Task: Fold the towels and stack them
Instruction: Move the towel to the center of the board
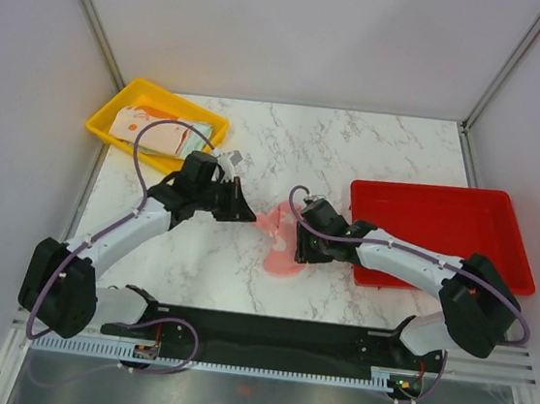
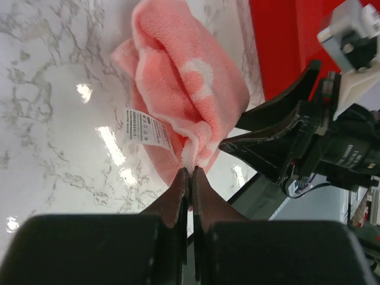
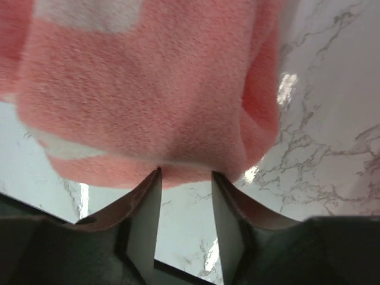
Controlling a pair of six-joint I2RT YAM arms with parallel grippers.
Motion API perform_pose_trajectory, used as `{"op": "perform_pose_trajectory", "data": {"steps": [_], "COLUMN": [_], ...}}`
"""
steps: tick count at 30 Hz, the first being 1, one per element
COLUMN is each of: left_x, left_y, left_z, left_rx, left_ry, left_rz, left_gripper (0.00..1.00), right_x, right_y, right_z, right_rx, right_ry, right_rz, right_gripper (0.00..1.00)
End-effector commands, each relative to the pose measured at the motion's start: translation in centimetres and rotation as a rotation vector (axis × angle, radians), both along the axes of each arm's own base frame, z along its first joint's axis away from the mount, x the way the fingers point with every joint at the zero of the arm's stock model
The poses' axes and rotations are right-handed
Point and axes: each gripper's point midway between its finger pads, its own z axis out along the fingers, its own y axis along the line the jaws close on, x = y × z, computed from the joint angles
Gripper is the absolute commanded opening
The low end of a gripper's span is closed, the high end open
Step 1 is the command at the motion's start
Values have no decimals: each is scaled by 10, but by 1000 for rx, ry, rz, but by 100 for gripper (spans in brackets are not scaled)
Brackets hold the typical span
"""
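A pink towel with white patches lies crumpled on the marble table between my two grippers. The left gripper comes at it from the left. In the left wrist view the left gripper is shut on the towel's white-edged corner, near its label. My right gripper sits at the towel's right side. In the right wrist view the right gripper stands open, its fingertips touching the underside of the towel's bulging fold. Bare table shows between those fingers.
A yellow tray at the back left holds more towels, cream with orange and a mint one. A red tray stands empty at the right, close behind the right arm. White walls enclose the table.
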Motion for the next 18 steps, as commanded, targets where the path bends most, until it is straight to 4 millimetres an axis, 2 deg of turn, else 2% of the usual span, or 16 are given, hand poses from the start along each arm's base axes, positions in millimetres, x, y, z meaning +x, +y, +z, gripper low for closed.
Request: {"op": "perform_pose_trajectory", "data": {"steps": [1,4,7,9,11,14,18], "left_x": [7,12,13,11,7,5,5], "left_y": [20,33,37,36,37,40,40], "left_z": [7,10,10,7,1,-6,-9], "left_rx": [26,29,27,26,31,47,48], "left_ry": [28,16,15,28,43,50,56], "left_rz": [91,132,132,124,120,124,124], "left_gripper": [2,2,2,2,2,2,2], "right_x": [15,21,20,19,21,18,23], "right_y": [-14,-26,-20,-13,-7,14,31], "right_z": [-5,-13,-18,-17,-15,-11,-9], "right_rx": [-82,-161,-151,-112,-79,28,110], "right_ry": [-64,-85,-63,-65,-78,-76,-103], "right_rz": [-60,-70,-52,-51,-50,0,28], "right_gripper": [44,34,30,39,53,59,59]}}
